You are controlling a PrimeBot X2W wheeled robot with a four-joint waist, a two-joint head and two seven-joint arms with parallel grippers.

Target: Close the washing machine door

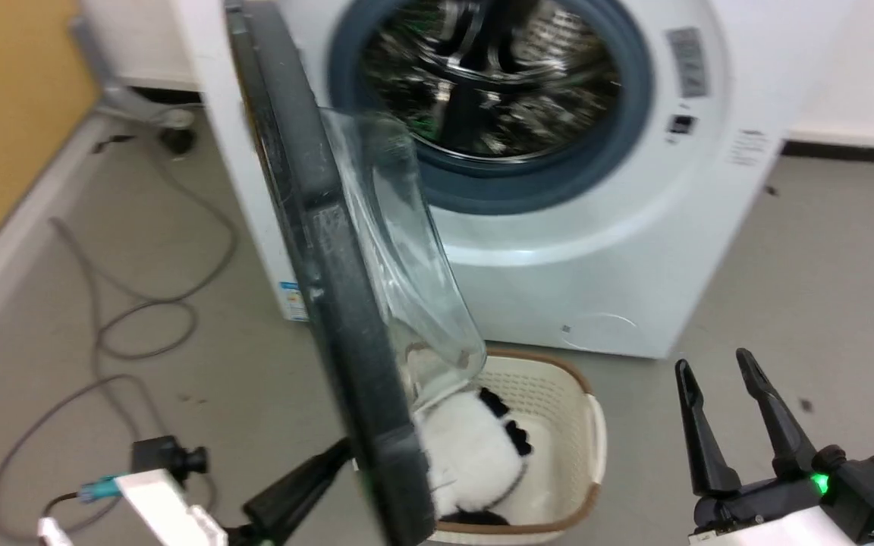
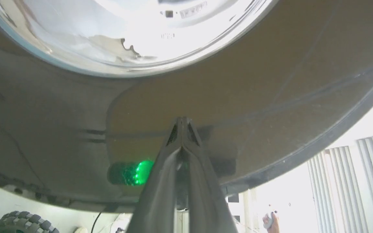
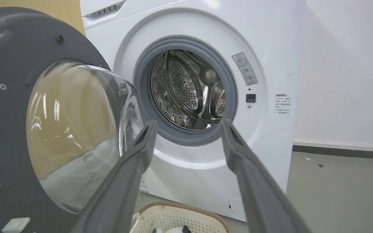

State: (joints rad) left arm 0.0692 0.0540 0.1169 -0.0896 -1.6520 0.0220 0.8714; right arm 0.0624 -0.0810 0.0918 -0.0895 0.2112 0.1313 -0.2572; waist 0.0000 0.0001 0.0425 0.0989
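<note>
While the one washing machine door (image 1: 331,288) is hanging open, edge-on at about 8 o'clock from the steel drum (image 1: 482,76), the single white washing machine (image 1: 619,250) is sitting on the grey floor (image 1: 824,265) with its round opening uncovered. Two grippers are showing. The left gripper (image 2: 182,120) is pinching its fingers together into a narrow point, holding nothing, with the tips right at the door's dark outer face. The right gripper (image 1: 714,362) is hovering at 5 o'clock in the head view, fingers spread wide and empty. One cream laundry basket (image 1: 585,394) is sitting at 6 o'clock, directly beneath the door's glass bowl and near the machine's front, carrying one black-and-white soft thing (image 1: 475,455). Grey cables (image 1: 150,303) are looping across the floor at 9 o'clock.
</note>
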